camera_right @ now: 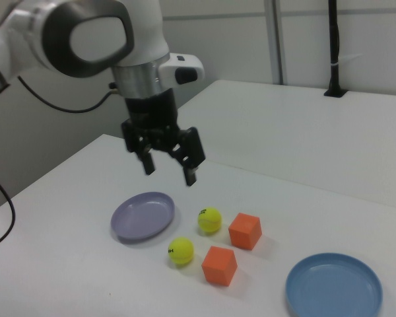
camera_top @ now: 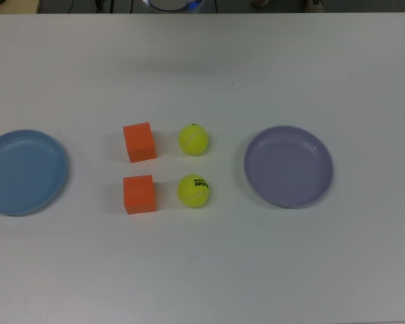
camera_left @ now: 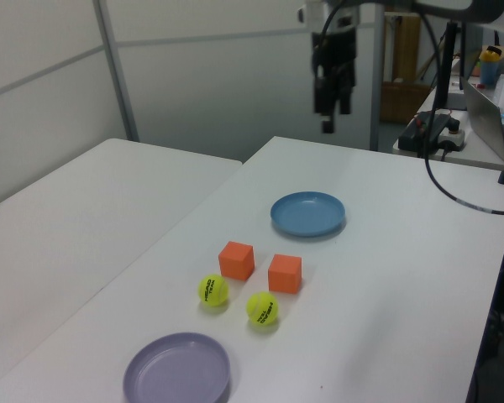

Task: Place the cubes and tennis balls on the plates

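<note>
Two orange cubes sit side by side in the middle of the white table, each with a yellow-green tennis ball on the top view's right of it. A light blue plate lies at the top view's left and a lavender plate at its right; both are empty. My gripper hangs open and empty high above the table, near the blue plate's end. It is out of the top view. In the left view the gripper hovers well above the blue plate.
A second white table adjoins on the left view's left. A desk with a laptop and clutter stands at the left view's far right, and a black cable trails from the arm across the table's corner.
</note>
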`<action>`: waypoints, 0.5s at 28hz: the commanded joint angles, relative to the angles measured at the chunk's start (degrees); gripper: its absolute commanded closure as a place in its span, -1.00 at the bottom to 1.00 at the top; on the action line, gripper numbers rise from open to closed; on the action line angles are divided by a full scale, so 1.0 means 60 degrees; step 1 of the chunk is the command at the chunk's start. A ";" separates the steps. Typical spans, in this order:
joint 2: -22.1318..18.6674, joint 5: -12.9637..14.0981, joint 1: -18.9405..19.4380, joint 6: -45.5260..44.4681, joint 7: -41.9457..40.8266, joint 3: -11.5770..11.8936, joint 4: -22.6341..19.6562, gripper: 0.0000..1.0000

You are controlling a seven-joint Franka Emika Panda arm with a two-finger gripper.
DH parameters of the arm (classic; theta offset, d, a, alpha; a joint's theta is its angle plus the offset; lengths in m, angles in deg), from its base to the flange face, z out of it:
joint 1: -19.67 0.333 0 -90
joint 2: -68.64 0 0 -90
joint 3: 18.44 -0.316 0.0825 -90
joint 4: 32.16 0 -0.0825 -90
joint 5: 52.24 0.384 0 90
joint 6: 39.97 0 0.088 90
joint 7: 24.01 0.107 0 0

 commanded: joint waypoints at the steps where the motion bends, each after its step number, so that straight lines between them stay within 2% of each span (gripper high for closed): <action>1: 0.0858 0.0086 0.0318 0.1328 0.0757 -0.0206 -0.0019 -1.00; 5: 0.1548 0.0086 0.0567 0.2472 0.1138 -0.0206 -0.0004 -1.00; 6: 0.1970 0.0057 0.0684 0.3084 0.1342 -0.0192 -0.0004 -1.00; 8: 0.2354 -0.0002 0.0802 0.3673 0.1490 -0.0192 -0.0019 -1.00; 11: 0.2999 -0.0426 0.0978 0.4684 0.1593 -0.0206 -0.0033 -1.00; 14: 0.3394 -0.0544 0.1066 0.5154 0.1622 -0.0206 -0.0048 -1.00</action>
